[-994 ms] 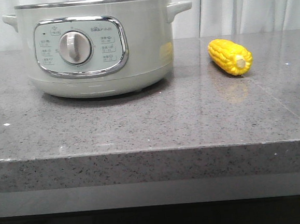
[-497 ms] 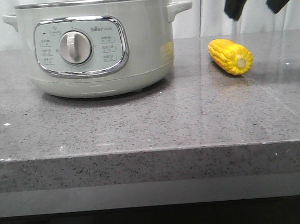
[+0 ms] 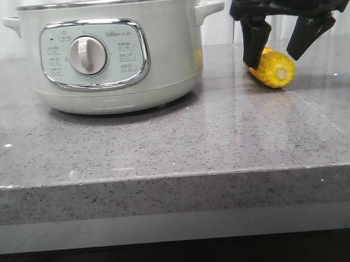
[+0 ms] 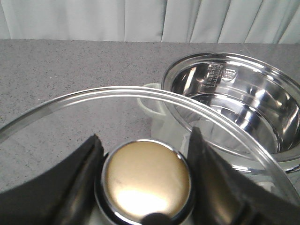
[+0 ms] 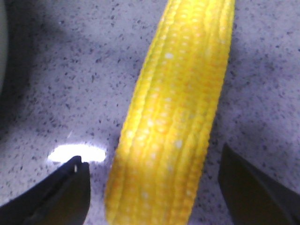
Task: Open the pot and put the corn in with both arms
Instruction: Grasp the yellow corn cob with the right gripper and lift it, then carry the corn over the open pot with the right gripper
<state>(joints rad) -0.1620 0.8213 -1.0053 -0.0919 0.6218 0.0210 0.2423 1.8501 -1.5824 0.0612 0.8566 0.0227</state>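
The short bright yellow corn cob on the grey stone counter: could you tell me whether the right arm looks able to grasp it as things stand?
Probably yes: the right gripper is open, its jaws straddling the corn cob, and nothing lies between them.

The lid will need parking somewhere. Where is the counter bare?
Bare counter runs along the front edge, before the pot, and between pot and corn. Around the corn is crowded: the open right gripper straddles it.
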